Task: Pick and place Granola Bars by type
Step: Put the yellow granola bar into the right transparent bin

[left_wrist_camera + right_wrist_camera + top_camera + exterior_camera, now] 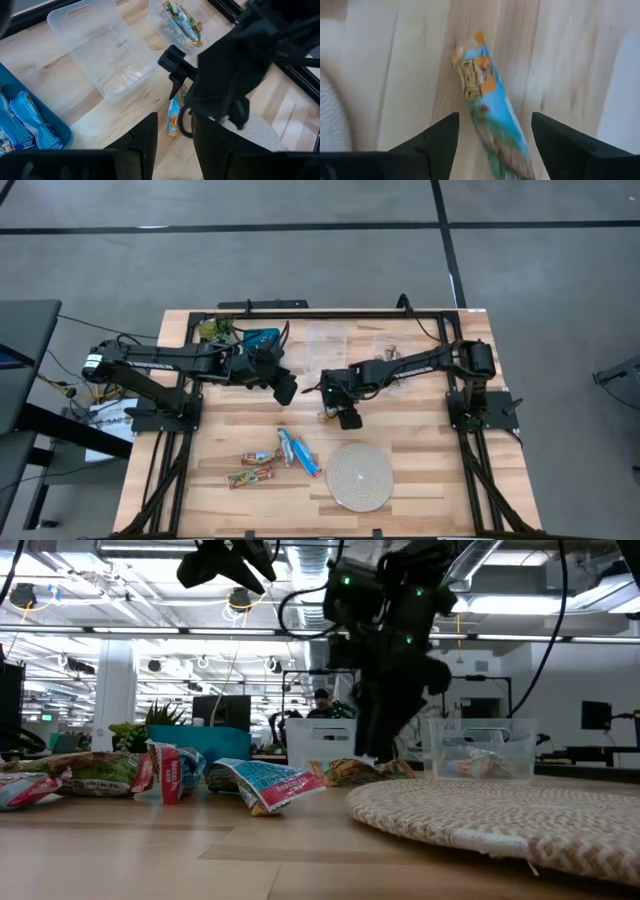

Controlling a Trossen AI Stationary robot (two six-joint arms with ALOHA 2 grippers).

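Observation:
A tan-gold and teal granola bar (487, 107) lies flat on the wood. My right gripper (495, 142) is open just above it, one finger on each side and neither touching; the high view shows this gripper (346, 417) at mid-table. My left gripper (285, 388) is open, holds nothing and hovers left of it; its wrist view shows the same bar (174, 114) under the right arm. Two blue bars (298, 452) and two red-green-brown bars (252, 467) lie on the near-left part of the table.
A round white woven disc (360, 475) lies near the table's near edge. At the far edge stand a blue bin with blue bars (27, 122), a clear tub (102, 55) and a clear tub with tan bars (179, 24). Bare wood lies around the right gripper.

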